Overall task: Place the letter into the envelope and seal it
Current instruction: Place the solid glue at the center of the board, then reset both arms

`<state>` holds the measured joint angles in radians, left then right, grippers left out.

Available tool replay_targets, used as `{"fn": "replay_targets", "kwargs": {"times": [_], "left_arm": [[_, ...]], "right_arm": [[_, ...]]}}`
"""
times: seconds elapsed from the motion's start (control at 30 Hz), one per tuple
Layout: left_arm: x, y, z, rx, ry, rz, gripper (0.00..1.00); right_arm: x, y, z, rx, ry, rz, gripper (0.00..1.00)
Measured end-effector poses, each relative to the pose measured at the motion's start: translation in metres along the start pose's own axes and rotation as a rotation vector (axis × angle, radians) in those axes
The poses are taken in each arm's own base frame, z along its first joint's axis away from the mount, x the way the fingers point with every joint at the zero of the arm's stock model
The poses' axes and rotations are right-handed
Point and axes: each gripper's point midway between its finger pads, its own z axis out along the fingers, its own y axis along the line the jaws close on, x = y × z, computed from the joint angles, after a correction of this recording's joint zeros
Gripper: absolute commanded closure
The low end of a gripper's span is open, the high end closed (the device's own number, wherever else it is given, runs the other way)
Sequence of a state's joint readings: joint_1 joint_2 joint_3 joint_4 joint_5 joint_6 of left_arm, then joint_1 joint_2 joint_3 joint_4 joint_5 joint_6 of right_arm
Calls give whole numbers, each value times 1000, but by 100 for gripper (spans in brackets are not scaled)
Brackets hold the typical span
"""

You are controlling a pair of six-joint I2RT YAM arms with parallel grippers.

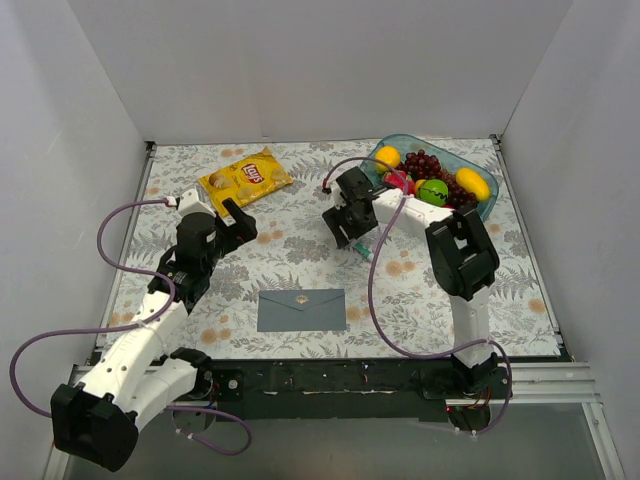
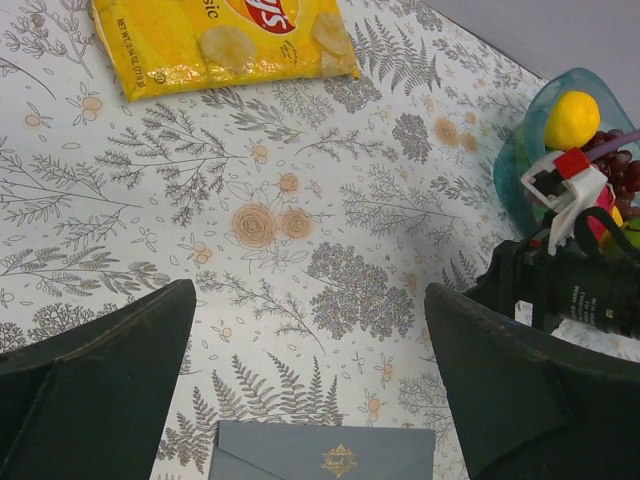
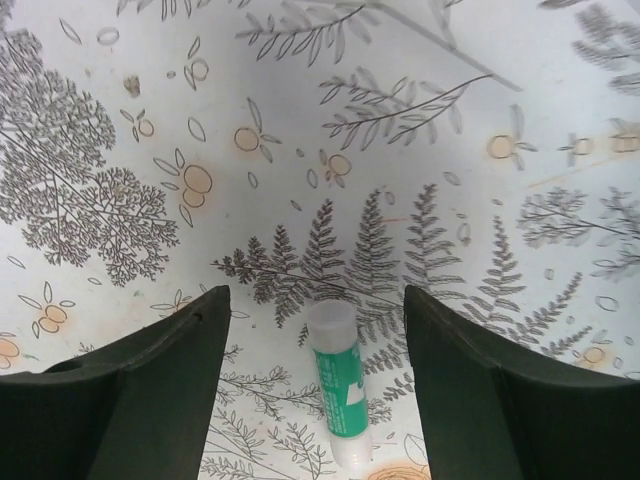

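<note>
- Envelope (image 1: 301,310), top view: it lies flat at the near middle of the table, between the two arms. Its flap seems to be down, with a small gold mark on it. The letter shows nowhere, so I judge it is already inside.
- Same view: the left claw (image 1: 236,222) hovers left of centre, near a crisp bag (image 1: 245,178) at the far left. The right claw (image 1: 347,232) points down beside a glue stick (image 1: 363,252), which lies beyond the envelope, to its right. A fruit bowl (image 1: 420,141) sits at the far right.
- Left wrist view: the left claw (image 2: 308,320) is released, its fingers spread wide with nothing between them. The envelope (image 2: 325,455) lies just below, gold mark up.
- Right wrist view: the right claw (image 3: 315,330) is released too. The glue stick (image 3: 335,385) lies on the cloth between its fingers, with a clear gap on each side.
- Step in hand, as I judge it: sealing. Whether the flap is already glued is too fine to tell.
- If it is not, the next move calls for closing squarely on the stick's barrel. If it is, the flap needs pressing flat while the other claw keeps the paper from sliding.
- Surface and room: a smooth floral tablecloth (image 1: 290,240), with plain white walls (image 1: 300,70) at left, far and right.
</note>
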<state>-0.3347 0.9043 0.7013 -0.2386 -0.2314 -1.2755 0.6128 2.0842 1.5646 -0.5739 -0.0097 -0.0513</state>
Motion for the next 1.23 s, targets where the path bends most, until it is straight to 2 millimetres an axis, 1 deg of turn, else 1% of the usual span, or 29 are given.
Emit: {"fn": "replay_targets", "kwargs": {"times": [0.07,0.2,0.3,0.37,0.43,0.57,0.67,0.7,0.8,0.9,1.0,1.03,1.13,1.23], "left_arm": [[-2,0,-1,-2,-8,-1,2],[-5,1,-2,-8,-16,-2,2],[-6,1,-3,-13,-16,1,2],[-7,1,-4,-15,-17,3,2],[-8,1,-4,-15,-20,4,2],[-9,0,-5,-13,-23,6,2],[-12,-1,-7,-6,-31,3,2],[-13,-2,-8,-1,-37,1,2],[-19,-5,-12,15,-59,-6,2],[-22,-6,-16,26,-76,-11,2],[-22,-3,-19,23,-84,-13,2],[-21,-2,-19,20,-87,-14,2],[-21,1,-22,19,-98,-19,2],[-23,1,-25,21,-107,-22,2]], "right_arm": [[-7,-2,-6,7,-67,15,21],[-39,-5,-28,22,-235,19,20],[-58,-6,-54,37,-368,15,21],[-63,-5,-73,41,-445,11,21],[-64,-3,-95,47,-538,7,21],[-55,2,-145,51,-723,-1,21],[-42,5,-181,54,-868,-11,22],[-37,6,-191,56,-905,-13,22],[-27,8,-210,62,-985,-15,23],[-13,9,-219,61,-1035,-3,24],[8,11,-220,48,-1068,19,24],[18,12,-218,40,-1083,32,24],[41,14,-212,27,-1110,50,24],[52,14,-202,27,-1095,57,21]]}}
